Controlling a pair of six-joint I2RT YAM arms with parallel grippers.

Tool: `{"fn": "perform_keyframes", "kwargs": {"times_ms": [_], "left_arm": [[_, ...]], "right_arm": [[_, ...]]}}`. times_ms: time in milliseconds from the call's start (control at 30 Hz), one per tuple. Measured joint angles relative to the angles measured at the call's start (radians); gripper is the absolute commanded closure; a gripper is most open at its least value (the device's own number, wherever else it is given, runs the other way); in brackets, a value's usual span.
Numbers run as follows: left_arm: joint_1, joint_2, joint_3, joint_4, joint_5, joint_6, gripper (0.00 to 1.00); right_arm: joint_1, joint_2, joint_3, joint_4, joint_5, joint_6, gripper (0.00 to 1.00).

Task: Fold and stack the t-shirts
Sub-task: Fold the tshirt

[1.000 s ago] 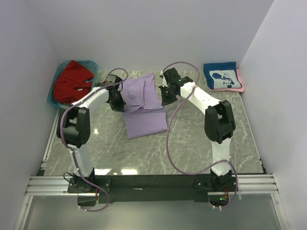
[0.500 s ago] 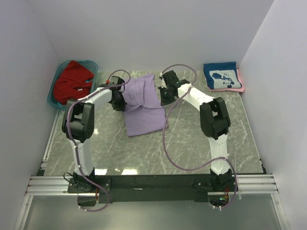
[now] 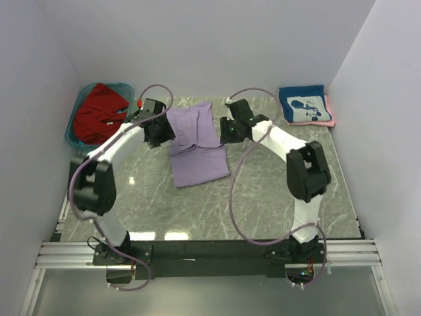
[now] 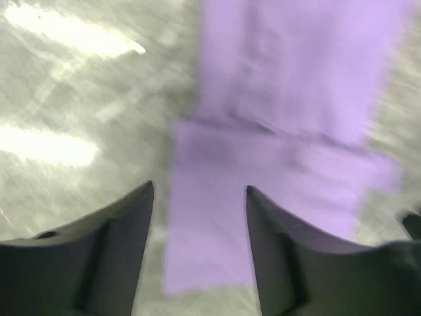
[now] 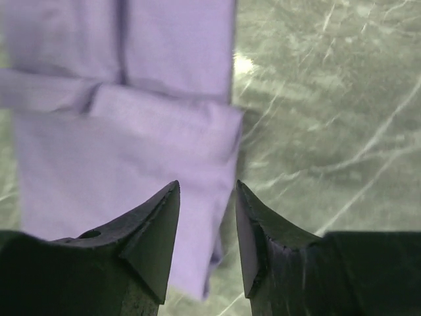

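Observation:
The lavender t-shirt (image 3: 196, 143) lies folded on the marble table, its near end folded up toward the middle. My left gripper (image 3: 164, 133) hovers at its left edge and my right gripper (image 3: 229, 131) at its right edge. In the left wrist view the open left gripper (image 4: 197, 189) hangs above the lavender cloth (image 4: 289, 79) with nothing between its fingers. In the right wrist view the right gripper (image 5: 207, 185) is open over the shirt's edge (image 5: 131, 151). A red t-shirt (image 3: 99, 112) fills the teal tub. A navy t-shirt (image 3: 302, 104) lies on a pink one (image 3: 329, 120) at the far right.
The teal tub (image 3: 126, 87) sits at the far left corner against the wall. White walls close in the table (image 3: 276, 191) on three sides. Purple cables loop off both arms over the table.
Both grippers have gone from shut to open and let go of the lavender shirt, which now lies folded on the table. Both arms have shifted slightly.

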Motion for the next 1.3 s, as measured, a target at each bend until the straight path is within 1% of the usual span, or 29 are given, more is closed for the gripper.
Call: {"fn": "perform_keyframes", "kwargs": {"times_ms": [33,67,133,167,233,267,300,500,767,933,1100,1133,1300], "left_arm": [[-0.016,-0.042,-0.018,0.001,-0.002,-0.010,0.49],[-0.041,-0.092,-0.045,0.013,0.000,-0.019,0.61],[-0.092,-0.161,-0.102,0.048,0.006,-0.038,0.66],[-0.121,-0.187,-0.133,0.061,0.015,-0.047,0.72],[-0.182,-0.206,-0.195,0.093,0.048,-0.071,0.75],[-0.204,-0.199,-0.221,0.107,0.066,-0.083,0.76],[-0.221,-0.187,-0.241,0.114,0.080,-0.093,0.77],[-0.266,-0.068,-0.309,0.120,0.157,-0.147,0.78],[-0.279,-0.008,-0.346,0.126,0.233,-0.172,0.81],[-0.277,-0.008,-0.363,0.150,0.266,-0.172,0.81],[-0.276,-0.010,-0.371,0.161,0.280,-0.172,0.81],[-0.276,-0.011,-0.374,0.163,0.285,-0.171,0.81],[-0.277,-0.036,-0.412,0.174,0.317,-0.164,0.79]], "right_arm": [[0.005,-0.037,-0.032,0.021,0.000,0.009,0.56],[0.013,-0.074,-0.067,0.053,-0.002,0.016,0.59],[0.037,-0.121,-0.111,0.098,-0.006,0.031,0.63],[0.053,-0.133,-0.126,0.125,-0.010,0.038,0.69],[0.083,-0.134,-0.145,0.175,-0.027,0.050,0.75],[0.096,-0.126,-0.154,0.197,-0.038,0.059,0.80],[0.109,-0.117,-0.162,0.215,-0.050,0.066,0.82],[0.142,-0.018,-0.169,0.295,-0.115,0.108,0.86],[0.144,0.081,-0.164,0.340,-0.140,0.140,0.86],[0.142,0.156,-0.101,0.338,-0.141,0.144,0.82],[0.129,0.233,0.036,0.320,-0.142,0.146,0.75],[0.121,0.256,0.079,0.306,-0.142,0.148,0.70],[0.077,0.358,0.288,0.264,-0.137,0.155,0.63]]}}
